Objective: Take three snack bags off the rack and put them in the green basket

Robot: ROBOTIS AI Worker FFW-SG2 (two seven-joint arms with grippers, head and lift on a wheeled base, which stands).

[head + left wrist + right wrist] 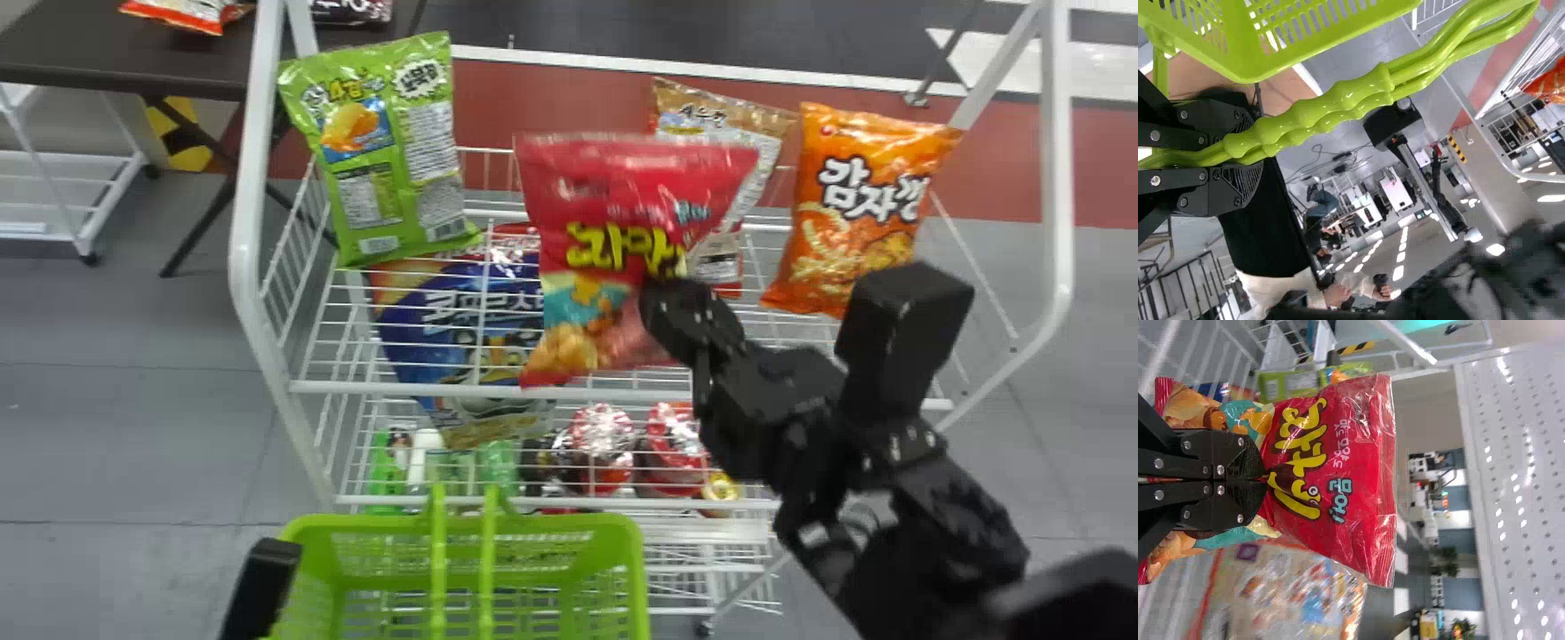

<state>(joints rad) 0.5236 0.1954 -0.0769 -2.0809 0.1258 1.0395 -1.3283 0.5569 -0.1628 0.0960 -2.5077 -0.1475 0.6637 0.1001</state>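
Nearest the head camera is the black right arm. At its end the right gripper grasps the red snack bag, which stands over the upper part of the rack. Beyond the gripper and to its right are the orange bag and the brown bag; to its left hang the green bag and, lower, the blue bag. The green basket lies below the gripper, to its left and nearer the robot. Its handles stand up across the mouth, so a bag lowered straight down could lodge on them. The rack's front rail might also snag the bag's bottom corner on a low path.

In the left wrist view, the left gripper has its fingers clamped around both handles, the basket hanging beside them. A knock from the bag could make it swing, since the handles are its support here.

In the right wrist view, the fingers pinch the red film near mid-bag. Puffed, slick packaging could slip out or tear under too hard a squeeze. The brown bag sits just beside the grasp and might be dragged along.
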